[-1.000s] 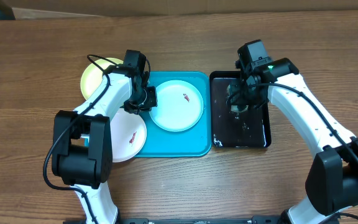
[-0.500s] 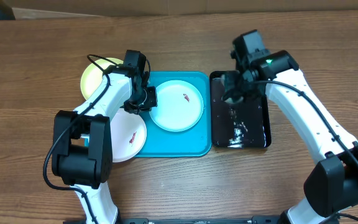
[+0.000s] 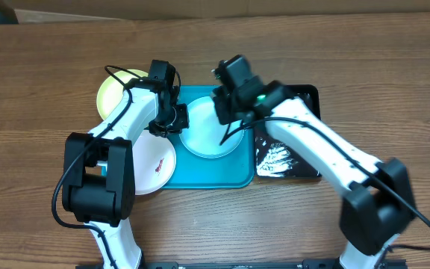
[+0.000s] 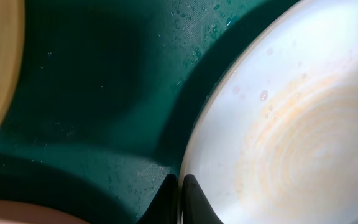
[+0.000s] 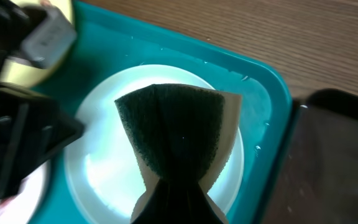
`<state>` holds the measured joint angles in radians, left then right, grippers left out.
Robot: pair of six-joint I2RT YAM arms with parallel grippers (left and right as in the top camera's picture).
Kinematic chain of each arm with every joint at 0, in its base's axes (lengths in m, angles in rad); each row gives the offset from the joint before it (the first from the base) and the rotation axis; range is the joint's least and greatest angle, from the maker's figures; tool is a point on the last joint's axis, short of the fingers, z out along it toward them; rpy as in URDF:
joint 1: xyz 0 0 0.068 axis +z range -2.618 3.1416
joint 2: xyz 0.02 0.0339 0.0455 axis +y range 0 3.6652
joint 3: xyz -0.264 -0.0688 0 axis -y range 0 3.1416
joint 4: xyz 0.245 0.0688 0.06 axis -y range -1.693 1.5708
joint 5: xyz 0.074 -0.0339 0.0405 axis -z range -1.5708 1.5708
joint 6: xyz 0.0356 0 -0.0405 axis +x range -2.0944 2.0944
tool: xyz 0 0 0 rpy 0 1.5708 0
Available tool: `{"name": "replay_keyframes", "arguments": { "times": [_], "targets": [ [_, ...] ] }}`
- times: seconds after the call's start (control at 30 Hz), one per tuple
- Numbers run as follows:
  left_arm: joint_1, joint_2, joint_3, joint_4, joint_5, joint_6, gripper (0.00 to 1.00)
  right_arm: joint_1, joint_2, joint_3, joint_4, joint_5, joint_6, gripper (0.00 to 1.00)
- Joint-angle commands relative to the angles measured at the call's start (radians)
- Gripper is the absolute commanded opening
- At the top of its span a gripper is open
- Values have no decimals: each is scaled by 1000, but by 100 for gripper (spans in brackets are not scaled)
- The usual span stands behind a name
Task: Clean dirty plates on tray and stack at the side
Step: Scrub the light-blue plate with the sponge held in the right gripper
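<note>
Right arm (image 3: 312,146) swung over tray (image 5: 272,93), sponge (image 5: 173,134) hiding plate's (image 5: 98,168) middle.

You're looking at a robotics lab bench: 2 white robot arms (image 3: 312,146) stand at a wood-grain table (image 3: 36,90), plain cardboard (image 3: 200,6) lines its far edge, and a turquoise tray (image 3: 207,173) lies between the arms.

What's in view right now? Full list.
turquoise tray: 1, turquoise, table centre
pale blue plate: 1, on the turquoise tray
yellow-green plate: 1, on the tray's upper-left corner
white plate: 1, on the tray's lower-left edge
black tray: 1, glossy, wet, right of the turquoise tray
sponge: 1, green on tan, folded, over the pale blue plate
table: 1, brown wood
left gripper: shut on the pale blue plate's rim
right gripper: shut on the sponge
</note>
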<state>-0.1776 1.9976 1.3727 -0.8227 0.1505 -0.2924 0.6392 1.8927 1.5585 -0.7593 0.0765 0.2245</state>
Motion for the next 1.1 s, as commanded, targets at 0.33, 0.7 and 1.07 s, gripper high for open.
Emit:
{"name": "replay_keyframes", "arguments": {
  "times": [0.33, 0.7, 1.07],
  "targets": [
    [-14, 16, -11, -13, 10, -2, 4, 27, 221, 19, 98, 219, -19, 4],
    [-14, 16, -11, -14, 5, 1, 4, 26, 322, 17, 103, 253, -18, 4],
    [-14, 16, -11, -14, 3, 1, 4, 22, 349, 13, 81, -113, -19, 4]
  ]
}}
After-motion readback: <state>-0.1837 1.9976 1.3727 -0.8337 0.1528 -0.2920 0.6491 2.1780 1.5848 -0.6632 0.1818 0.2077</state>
